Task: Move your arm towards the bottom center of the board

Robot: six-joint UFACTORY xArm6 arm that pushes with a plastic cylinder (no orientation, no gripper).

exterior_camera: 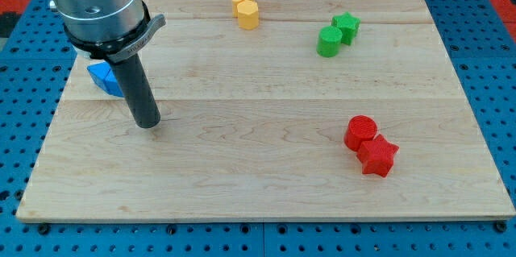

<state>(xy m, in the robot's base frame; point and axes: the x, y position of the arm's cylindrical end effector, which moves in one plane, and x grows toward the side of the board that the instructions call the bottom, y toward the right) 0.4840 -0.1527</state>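
My tip (148, 123) rests on the wooden board (266, 128) at the view's left, about mid-height. A blue block (105, 77) lies just up and to the left of the tip, partly hidden behind the rod. Two yellow blocks (245, 9) sit touching at the view's top centre. A green cylinder (329, 41) and a green star (347, 26) touch at the top right. A red cylinder (360, 132) and a red star (378, 156) touch at the lower right, far from the tip.
The arm's grey metal body (93, 3) fills the view's top left corner above the rod. The board lies on a blue perforated table (492, 64) that shows on all sides.
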